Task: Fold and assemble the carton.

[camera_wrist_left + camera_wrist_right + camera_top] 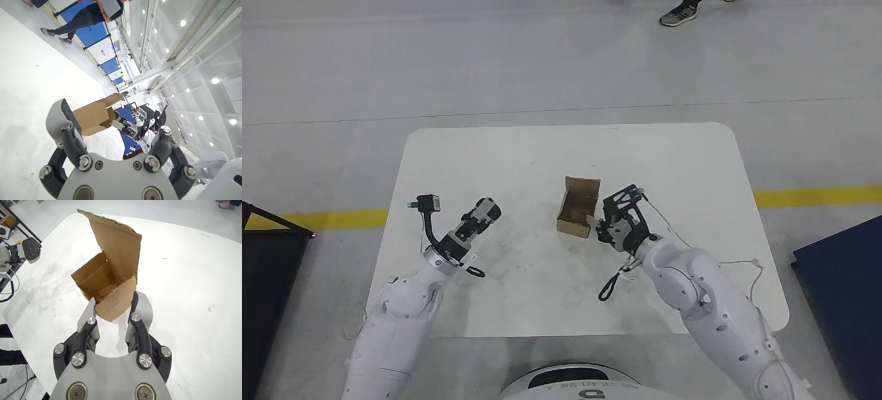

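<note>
Two claws share the desk [542,290] seen from above: the carton [578,205] stands near its middle, the right claw [617,222] just beside it, the left claw [482,213] well apart. From the left wrist, that claw's fingers [66,111] gape on nothing. From the right wrist, the claw is half open across the carton's near end. Walls and floor look formed, but the lid flap [115,247] stands upright, so closing remains.

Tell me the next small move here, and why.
Probably bring the left claw across to the carton and tip its tall flap over the open top. The flap stands upright, the left claw is open and well clear of it, and the right claw sits at the carton's near corner, placed to steady it.
</note>
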`<state>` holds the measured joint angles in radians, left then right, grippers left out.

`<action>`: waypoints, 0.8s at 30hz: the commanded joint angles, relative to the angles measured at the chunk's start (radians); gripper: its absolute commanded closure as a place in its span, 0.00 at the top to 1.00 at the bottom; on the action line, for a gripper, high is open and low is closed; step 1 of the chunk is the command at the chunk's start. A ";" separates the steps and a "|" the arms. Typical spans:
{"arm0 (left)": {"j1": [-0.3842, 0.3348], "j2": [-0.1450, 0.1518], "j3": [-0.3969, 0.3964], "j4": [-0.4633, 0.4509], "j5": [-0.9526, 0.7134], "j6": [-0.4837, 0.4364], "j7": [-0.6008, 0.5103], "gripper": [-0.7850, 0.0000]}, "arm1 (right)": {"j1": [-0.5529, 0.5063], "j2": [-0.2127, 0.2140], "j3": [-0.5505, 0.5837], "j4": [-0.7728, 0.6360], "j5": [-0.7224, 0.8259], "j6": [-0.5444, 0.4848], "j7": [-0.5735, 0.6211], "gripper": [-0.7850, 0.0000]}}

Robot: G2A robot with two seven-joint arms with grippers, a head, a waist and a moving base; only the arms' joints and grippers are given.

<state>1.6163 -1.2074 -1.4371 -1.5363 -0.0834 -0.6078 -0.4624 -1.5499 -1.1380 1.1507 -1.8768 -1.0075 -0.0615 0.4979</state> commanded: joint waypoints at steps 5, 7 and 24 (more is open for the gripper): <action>0.002 -0.001 0.016 -0.008 0.010 0.008 0.014 1.00 | -0.038 0.007 0.051 -0.017 0.003 0.003 -0.004 0.54; 0.002 0.000 0.017 -0.012 0.014 0.010 0.017 1.00 | -0.047 0.009 0.070 -0.019 0.009 0.007 -0.004 0.56; -0.029 0.001 0.069 -0.031 0.004 0.109 -0.064 1.00 | -0.078 0.007 0.145 -0.069 0.329 -0.086 -0.039 1.00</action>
<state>1.5909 -1.2048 -1.3790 -1.5660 -0.0647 -0.5080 -0.5226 -1.6276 -1.1304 1.2960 -1.9465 -0.6894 -0.1468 0.4634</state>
